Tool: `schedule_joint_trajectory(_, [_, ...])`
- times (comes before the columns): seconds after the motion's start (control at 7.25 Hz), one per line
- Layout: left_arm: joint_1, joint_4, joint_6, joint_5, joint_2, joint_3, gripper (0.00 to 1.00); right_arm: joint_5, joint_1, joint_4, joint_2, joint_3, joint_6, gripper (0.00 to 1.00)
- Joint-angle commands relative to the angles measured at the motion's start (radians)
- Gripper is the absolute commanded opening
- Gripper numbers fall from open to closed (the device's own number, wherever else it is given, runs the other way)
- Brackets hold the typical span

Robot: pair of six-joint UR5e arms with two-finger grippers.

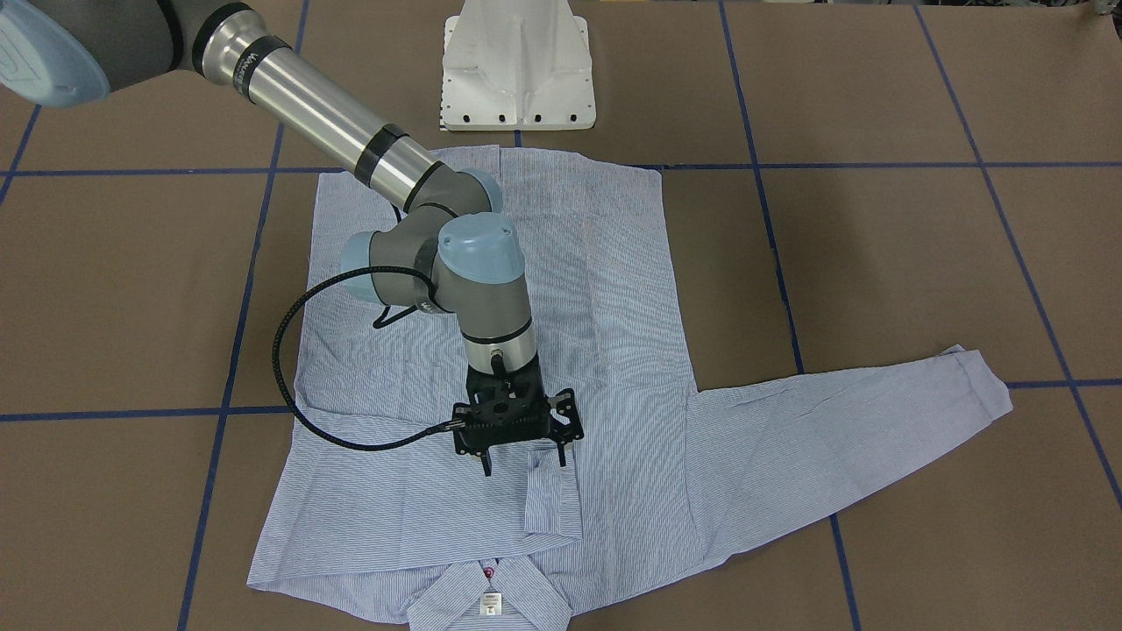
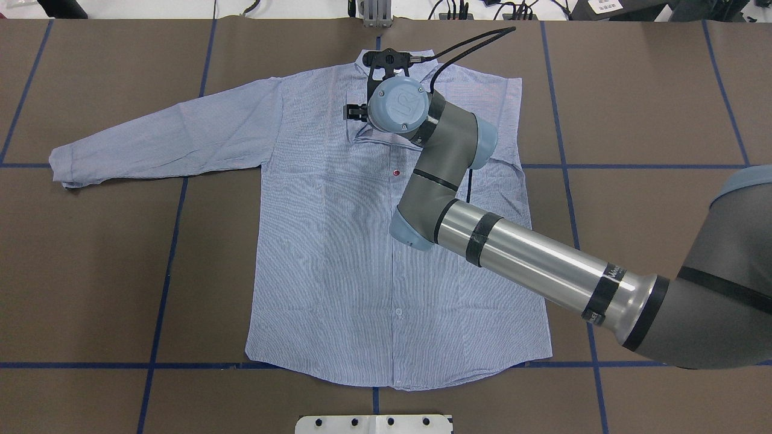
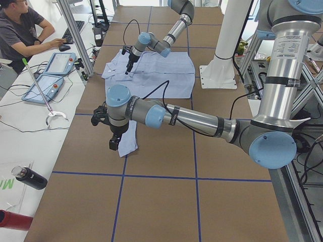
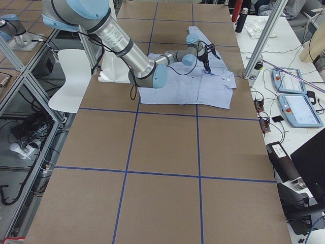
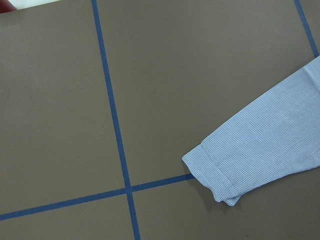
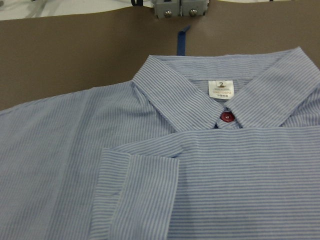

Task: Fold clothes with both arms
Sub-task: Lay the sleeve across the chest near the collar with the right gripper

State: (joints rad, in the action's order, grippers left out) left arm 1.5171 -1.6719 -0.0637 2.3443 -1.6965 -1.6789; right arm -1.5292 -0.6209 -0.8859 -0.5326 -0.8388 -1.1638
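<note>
The light blue striped shirt lies front up on the brown table, collar and white neck label at the far edge. One sleeve is folded across the chest, its cuff just below the collar. My right gripper hangs open right above that cuff with nothing between its fingers. The other sleeve stretches out flat to the side. My left gripper hovers high near that sleeve's cuff. It shows only in the exterior left view, so I cannot tell whether it is open or shut.
The white pedestal base stands at the shirt's hem side. Blue tape lines cross the table. Beyond the far edge, a person sits at a bench with tablets and a bottle.
</note>
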Motion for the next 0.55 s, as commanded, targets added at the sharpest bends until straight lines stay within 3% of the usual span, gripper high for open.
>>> schedule_joint_trajectory(0.0, [0.000,0.000,-0.010,0.000,0.001,-0.001,1.00,-0.005,0.001,0.001,0.047,0.090,-0.016,0.98])
schedule_joint_trajectory(0.41, [0.002,0.000,-0.007,0.000,0.003,0.001,1.00,-0.020,0.003,0.001,0.095,0.118,-0.016,0.98])
